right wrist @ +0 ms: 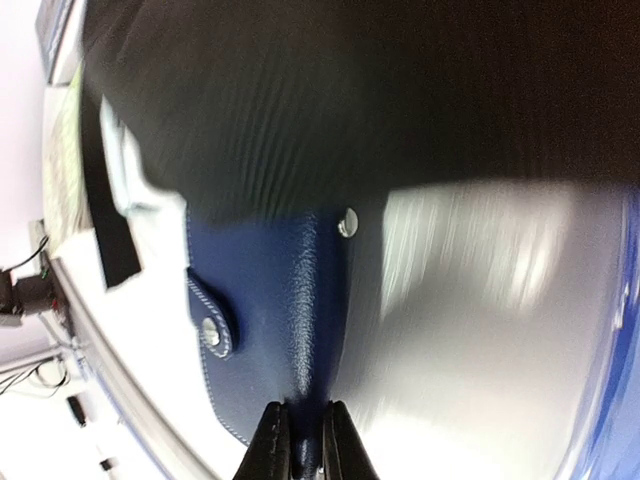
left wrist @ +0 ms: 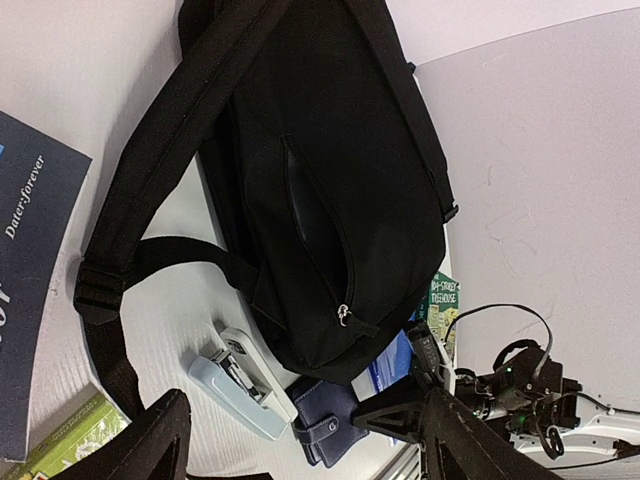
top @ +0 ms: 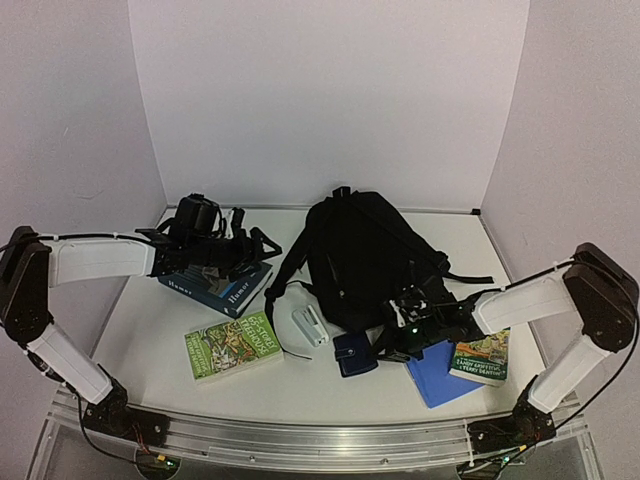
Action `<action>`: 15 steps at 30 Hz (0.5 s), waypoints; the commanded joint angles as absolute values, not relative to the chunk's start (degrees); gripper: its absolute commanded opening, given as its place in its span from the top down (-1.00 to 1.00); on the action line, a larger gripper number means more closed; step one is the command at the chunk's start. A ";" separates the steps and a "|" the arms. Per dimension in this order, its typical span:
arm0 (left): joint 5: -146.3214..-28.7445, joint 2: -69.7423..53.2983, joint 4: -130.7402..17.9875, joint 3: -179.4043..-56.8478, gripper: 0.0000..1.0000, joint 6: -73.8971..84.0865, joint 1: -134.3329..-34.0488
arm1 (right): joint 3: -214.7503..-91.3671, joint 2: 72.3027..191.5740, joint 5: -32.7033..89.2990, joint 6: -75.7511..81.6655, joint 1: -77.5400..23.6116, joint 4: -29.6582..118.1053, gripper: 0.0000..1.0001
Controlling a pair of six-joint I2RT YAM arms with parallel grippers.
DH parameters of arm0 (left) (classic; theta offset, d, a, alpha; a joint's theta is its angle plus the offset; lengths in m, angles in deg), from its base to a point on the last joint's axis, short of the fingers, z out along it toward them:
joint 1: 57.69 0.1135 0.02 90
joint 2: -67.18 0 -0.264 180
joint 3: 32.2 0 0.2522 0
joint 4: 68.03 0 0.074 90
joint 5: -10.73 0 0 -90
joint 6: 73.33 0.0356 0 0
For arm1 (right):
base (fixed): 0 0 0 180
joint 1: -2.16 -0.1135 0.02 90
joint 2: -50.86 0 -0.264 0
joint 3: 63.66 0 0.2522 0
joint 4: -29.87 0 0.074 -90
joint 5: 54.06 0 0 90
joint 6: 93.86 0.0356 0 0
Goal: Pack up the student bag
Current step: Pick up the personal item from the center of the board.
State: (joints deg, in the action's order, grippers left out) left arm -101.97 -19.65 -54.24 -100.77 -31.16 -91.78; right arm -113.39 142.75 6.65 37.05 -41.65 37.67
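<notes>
The student bag [top: 360,260] is a large black backpack lying flat mid-table, straps spread to its left; it fills the left wrist view [left wrist: 330,180], its front zip open. My right gripper [top: 392,340] is at the bag's near edge, shut on the edge of a navy snap wallet [top: 355,353]. In the right wrist view the wallet [right wrist: 270,300] sits between my closed gripper [right wrist: 305,450]. My left gripper [top: 225,245] hovers over a blue book [top: 215,285], open and empty [left wrist: 290,445].
A green book [top: 232,345] and a pale stapler [top: 310,325] lie near the bag's left front. A blue notebook [top: 435,372] and a green paperback [top: 482,358] lie under my right arm. White walls enclose the table.
</notes>
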 commanded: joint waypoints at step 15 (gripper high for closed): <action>-109.17 -10.52 -59.77 -100.25 -0.75 -24.23 -93.89 | -123.64 119.41 10.68 40.77 -44.89 46.32 1.00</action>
